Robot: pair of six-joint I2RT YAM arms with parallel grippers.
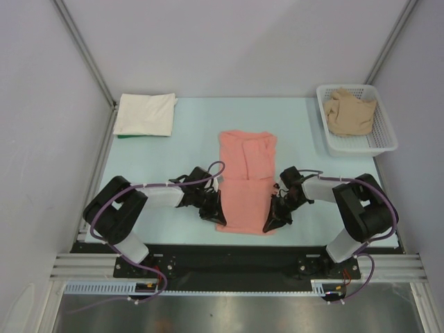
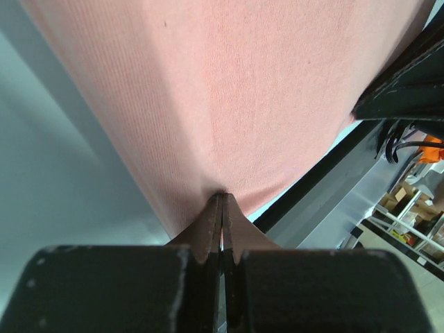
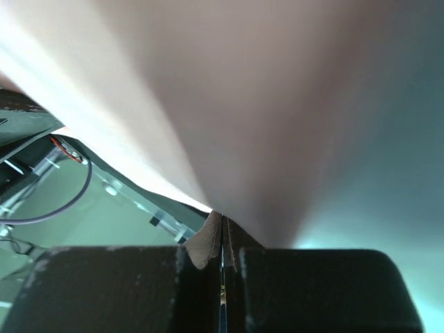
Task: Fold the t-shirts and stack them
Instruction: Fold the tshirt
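A salmon-pink t-shirt (image 1: 246, 182) lies as a long folded strip at the table's middle, sleeves turned in on top. At its near-left corner my left gripper (image 1: 220, 220) is shut on the cloth. The left wrist view shows the left gripper (image 2: 223, 197) pinching the pink fabric (image 2: 229, 90), which spreads away taut. At the near-right corner my right gripper (image 1: 269, 223) is likewise shut. In the right wrist view the cloth (image 3: 277, 104) rises blurred from the right gripper (image 3: 222, 216). A cream-white t-shirt (image 1: 144, 114) lies folded at the back left. A tan-beige t-shirt (image 1: 350, 111) sits crumpled in the basket.
The white mesh basket (image 1: 386, 136) stands at the back right corner. A black rail (image 1: 222, 253) with both arm bases runs along the near edge. Grey enclosure walls (image 1: 41, 104) close in the left, right and back sides of the pale blue table (image 1: 152, 163).
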